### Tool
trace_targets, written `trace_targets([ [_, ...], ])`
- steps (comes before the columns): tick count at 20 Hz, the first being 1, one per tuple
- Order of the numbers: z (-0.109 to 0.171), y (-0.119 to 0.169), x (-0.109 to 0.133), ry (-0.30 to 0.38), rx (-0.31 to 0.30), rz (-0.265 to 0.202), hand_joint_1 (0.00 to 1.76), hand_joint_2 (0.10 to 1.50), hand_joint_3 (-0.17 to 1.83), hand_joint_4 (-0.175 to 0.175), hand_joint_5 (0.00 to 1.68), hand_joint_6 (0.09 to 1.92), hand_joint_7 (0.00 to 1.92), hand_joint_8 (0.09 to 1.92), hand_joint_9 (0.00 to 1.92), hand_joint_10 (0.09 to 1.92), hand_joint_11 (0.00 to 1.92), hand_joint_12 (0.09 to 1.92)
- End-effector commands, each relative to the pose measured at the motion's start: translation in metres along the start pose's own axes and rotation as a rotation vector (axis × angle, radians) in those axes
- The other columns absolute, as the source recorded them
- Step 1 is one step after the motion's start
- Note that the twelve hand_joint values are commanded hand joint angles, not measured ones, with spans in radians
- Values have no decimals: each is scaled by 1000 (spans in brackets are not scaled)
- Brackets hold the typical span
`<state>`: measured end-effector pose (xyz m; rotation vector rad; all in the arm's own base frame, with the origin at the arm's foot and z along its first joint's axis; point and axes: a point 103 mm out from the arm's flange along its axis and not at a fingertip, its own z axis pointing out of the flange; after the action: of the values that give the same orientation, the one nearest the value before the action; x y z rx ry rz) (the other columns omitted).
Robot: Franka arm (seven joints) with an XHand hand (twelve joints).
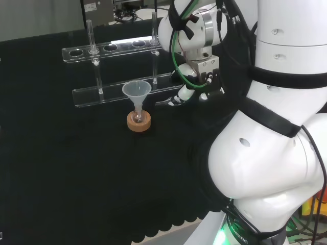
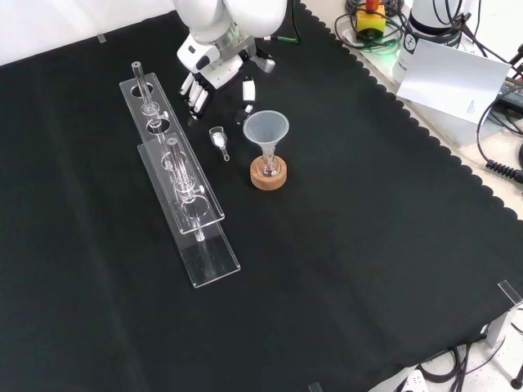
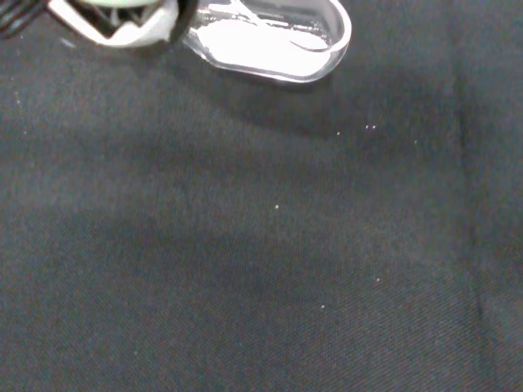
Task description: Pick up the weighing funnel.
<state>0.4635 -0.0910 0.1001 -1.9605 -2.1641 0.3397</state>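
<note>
Hand (image 2: 219, 72) hung low over the black-clothed tabletop (image 2: 351, 269), reaching in from the top of the front view. Fingers (image 2: 196, 95) were straight and pointed down, spread away from the thumb (image 2: 248, 86), with an open gap between them. Nothing was held.

Weighing funnel (image 2: 219, 140) lay flat on the cloth, just past the fingertips on the side nearer the front camera, about in line with the gap between fingers and thumb. It was apart from both. In the wrist view the clear scoop (image 3: 274, 37) rested on the cloth just beside a white part of the hand (image 3: 122, 20); cannot tell whether the two touched.

The big funnel (image 2: 266, 129) stood mouth up with its stem in a small flask (image 2: 268, 166) on a cork ring (image 2: 268, 178), on the thumb side of the weighing funnel and near it. A clear test-tube rack (image 2: 176, 175) ran along the finger side, carrying a few upright tubes.
</note>
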Motion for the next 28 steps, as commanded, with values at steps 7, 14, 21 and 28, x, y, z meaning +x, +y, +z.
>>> trace_targets([
  [7,17,10,3,9,16,16,829,613,607,-55,570,87,513,709,698,565,404,1301],
  [14,29,14,2,11,30,19,830,609,614,-55,570,87,510,711,696,563,398,1301],
  [21,34,14,4,1,12,29,832,605,621,-56,579,94,515,715,700,566,396,1302],
  [28,34,15,4,-53,10,43,841,603,625,-53,643,128,582,740,744,581,402,1303],
])
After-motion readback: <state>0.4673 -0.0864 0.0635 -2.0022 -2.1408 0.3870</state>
